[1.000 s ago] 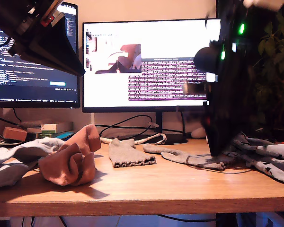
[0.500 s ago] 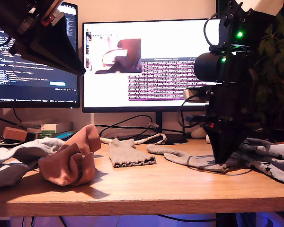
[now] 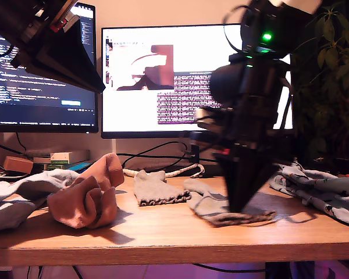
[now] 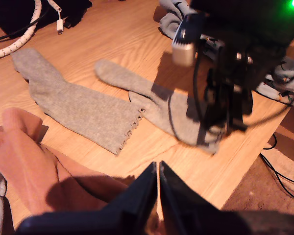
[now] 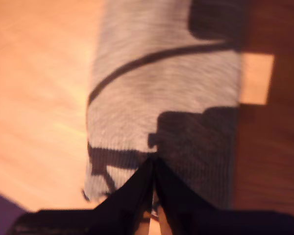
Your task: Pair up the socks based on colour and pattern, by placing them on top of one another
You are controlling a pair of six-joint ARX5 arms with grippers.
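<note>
two grey-beige socks lie on the wooden desk [image 3: 163,235] between my grippers, both limp and ribbed at the cuff. the dragged grey-beige sock [image 3: 221,208] is the longer-looking one, its cuff bunched right under my second gripper [image 3: 242,204]; in the first wrist view it runs from a rounded toe [image 4: 105,68] down to the pinched cuff. the other grey-beige sock [image 3: 157,189] lies flat just beyond that toe, its scalloped cuff edge almost touching the dragged one, though i cannot tell whether they overlap. a crumpled salmon-pink sock [image 3: 84,200] sits below my first gripper [image 4: 158,182], and pale grey-blue printed socks [image 3: 323,192] are heaped behind my second arm, toward the exterior view's right.

my second arm stands nearly upright over the desk, fingers pointing straight down, tips pressed together on the cuff of the dragged sock; the second wrist view shows ribbed fabric [image 5: 161,98] spreading away from the closed tips. my first gripper hangs high at the exterior view's upper left, its fingers [image 4: 137,196] drawn together with only a thin slit between them and nothing in them.

compared with half a second ago, my second arm has moved toward the exterior view's left, and the sock has come with it, now folded closer to its partner.
</note>
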